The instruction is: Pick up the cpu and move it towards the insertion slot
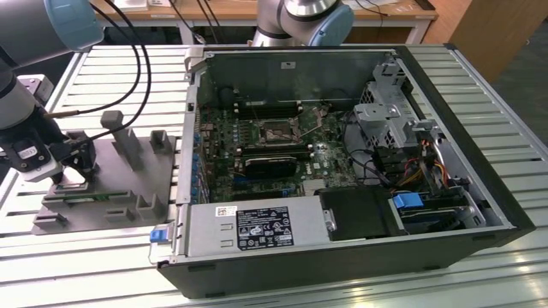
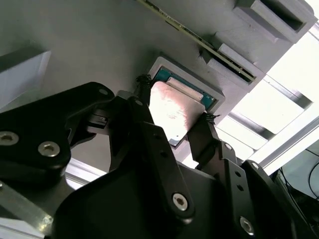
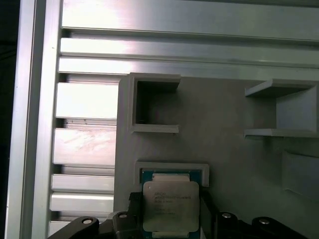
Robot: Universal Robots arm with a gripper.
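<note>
cpu (image 3: 171,204) | fingers (image 2: 149,127) clamped on its 2 edges (over grey tray (image 1: 115,176)) | arm (image 1: 19,112) pointing down

The small flat square cpu (image 3: 171,206) had a pale silvery metal top and a teal rim. The metal gripper (image 2: 175,102) was black, the moulded plastic tray (image 1: 111,176) plain matt grey. The square insertion slot (image 1: 278,133) had a shiny silver frame and a dark centre, on a green circuit board (image 1: 224,138).

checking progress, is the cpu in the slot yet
Out. The cpu sits at a pocket of the tray; the slot shows a dark centre, no silvery chip.
</note>
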